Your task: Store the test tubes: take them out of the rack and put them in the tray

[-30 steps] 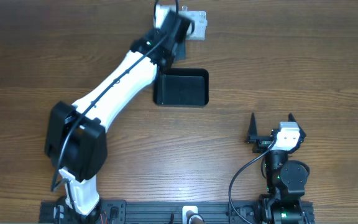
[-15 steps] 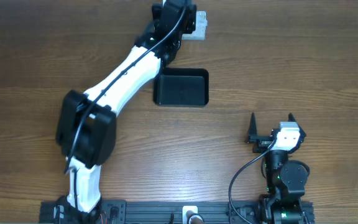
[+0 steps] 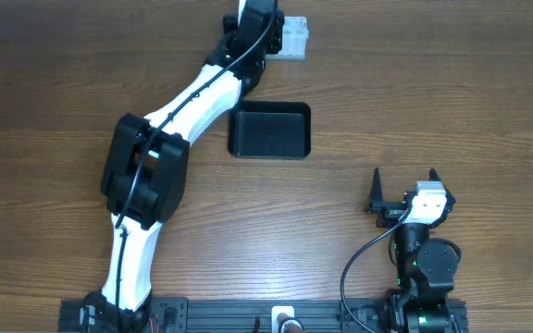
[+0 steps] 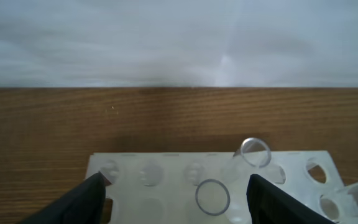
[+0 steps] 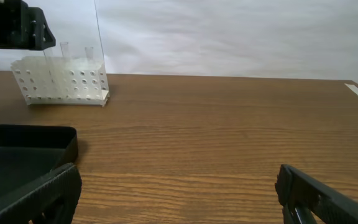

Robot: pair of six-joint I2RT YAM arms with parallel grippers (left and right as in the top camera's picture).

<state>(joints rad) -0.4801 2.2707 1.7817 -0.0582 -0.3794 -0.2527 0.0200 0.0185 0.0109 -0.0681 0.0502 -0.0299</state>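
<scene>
Advanced over white perforated rack; left gripper spread astride clear glass tube; fragile, slick, pinch below rim; right gripper parted.

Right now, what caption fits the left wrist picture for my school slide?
Open left gripper hovers above the white rack, with clear test tubes standing in its holes.

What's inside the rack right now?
Clear test tubes stand in the rack; the left wrist view shows at least three rims. The open left tool hides parts of the rack, so no full count.
</scene>
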